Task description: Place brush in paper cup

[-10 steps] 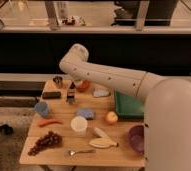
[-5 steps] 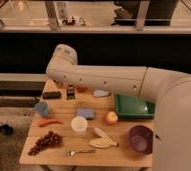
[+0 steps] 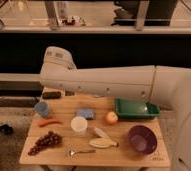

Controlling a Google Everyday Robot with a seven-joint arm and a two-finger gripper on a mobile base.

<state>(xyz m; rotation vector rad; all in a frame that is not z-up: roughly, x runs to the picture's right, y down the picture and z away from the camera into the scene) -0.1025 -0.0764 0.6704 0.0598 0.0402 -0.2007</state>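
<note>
- Nearest, along the front edge of the desk (image 3: pixel 139 157): a spoon (image 3: pixel 80 151) at 6 o'clock, grapes (image 3: pixel 45 142) at 8, a purple bowl (image 3: pixel 142 138) at 4.
- Mid-desk: the paper cup (image 3: pixel 79 125) stands upright near the centre, with a carrot (image 3: pixel 49 122) at its 9 o'clock, an apple (image 3: pixel 111 117) at its 2 and a blue sponge (image 3: pixel 85 113) just behind it.
- Further back: a green tray (image 3: pixel 137 108) at 2 o'clock and a flat black block (image 3: pixel 51 94) at 10.
- The arm (image 3: pixel 104 82) spans the far edge, covering that part of the desk.
- The pincer is out of sight, presumably under the arm's left end; whether it is open or holding anything I cannot tell.
- The brush is not visible. I judge it lies hidden at 11 o'clock, so the cup sits toward 5 o'clock from there; its long axis cannot be told.
</note>
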